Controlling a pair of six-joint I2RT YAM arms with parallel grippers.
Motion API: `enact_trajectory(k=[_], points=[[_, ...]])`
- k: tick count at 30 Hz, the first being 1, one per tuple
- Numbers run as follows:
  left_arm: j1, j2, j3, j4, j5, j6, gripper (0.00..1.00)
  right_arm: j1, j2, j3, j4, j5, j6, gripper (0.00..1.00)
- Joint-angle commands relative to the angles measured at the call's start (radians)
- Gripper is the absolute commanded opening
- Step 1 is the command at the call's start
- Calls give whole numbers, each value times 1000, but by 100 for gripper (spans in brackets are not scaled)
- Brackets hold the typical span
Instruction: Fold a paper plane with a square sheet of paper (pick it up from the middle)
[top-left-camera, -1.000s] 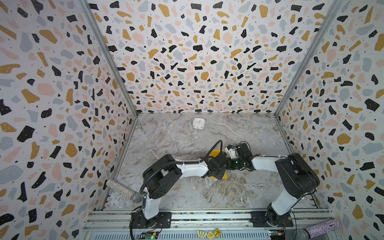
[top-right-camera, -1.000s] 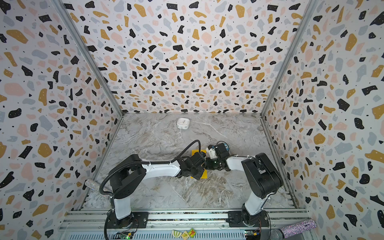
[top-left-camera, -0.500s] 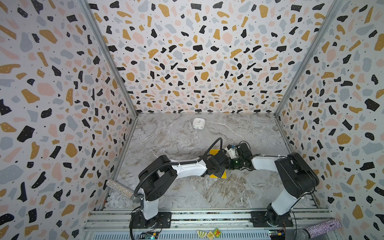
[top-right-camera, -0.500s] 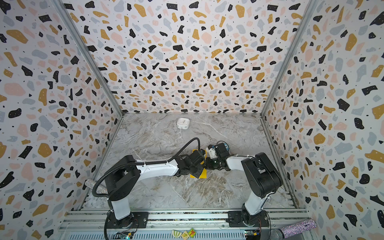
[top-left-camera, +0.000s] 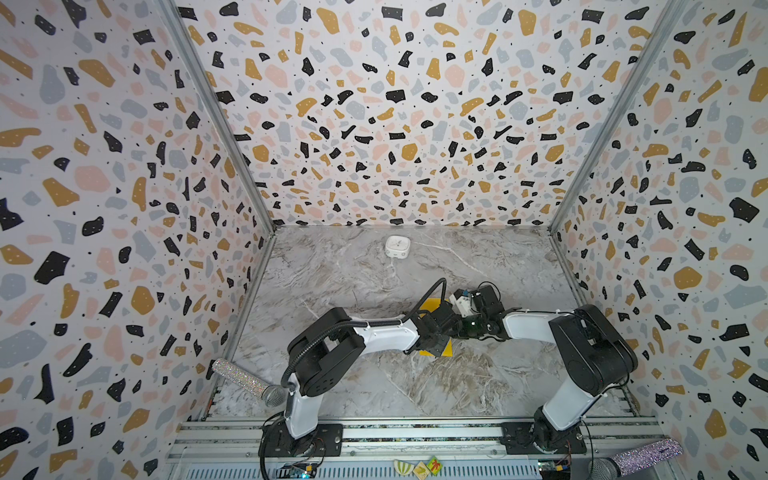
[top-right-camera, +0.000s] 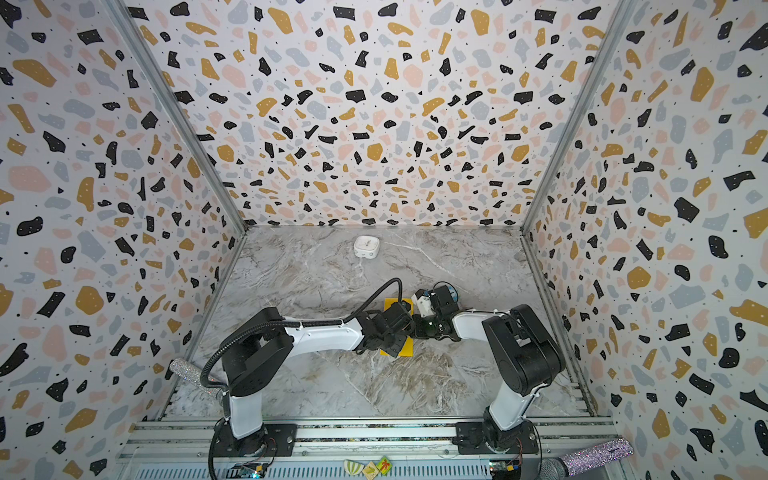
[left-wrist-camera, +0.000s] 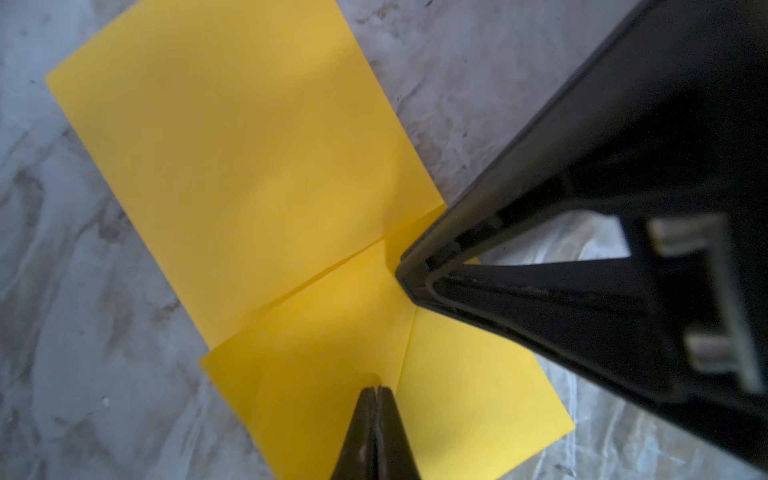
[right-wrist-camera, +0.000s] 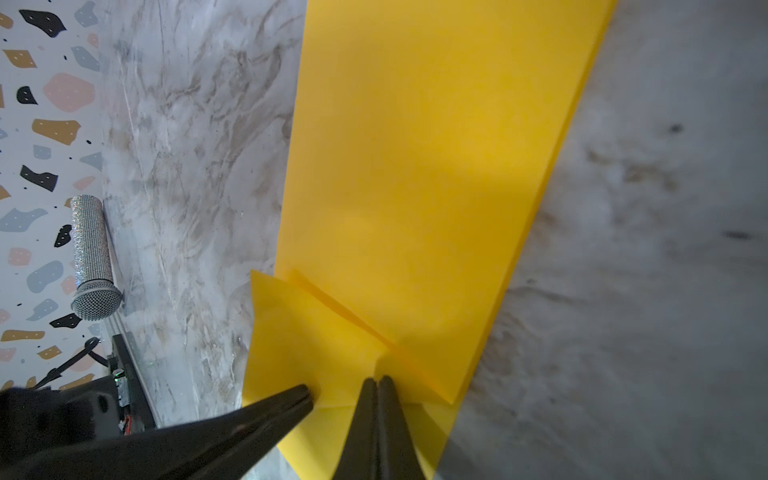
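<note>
The left hand and right hand, both pinched together, rested their tips on the folded paper beneath them.

Left arm, right arm stretched inward, low; left gripper, right gripper both closed; tips seemingly near-touching.

Terrazzo-print walls on 3 sides, grey marble-look floor, alu rail at front.
</note>
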Motion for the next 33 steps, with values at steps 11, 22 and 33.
enact_trajectory(k=[11,22,33], points=[[-2,-41,-101,-17,48,10,0,-10,74,-33,-107,135,-3,5],[-3,-107,-166,-50,50,30,0,-11,85,-33,-106,138,0,5],[-14,-157,-231,-60,50,27,0,-11,86,-33,-108,139,3,4]])
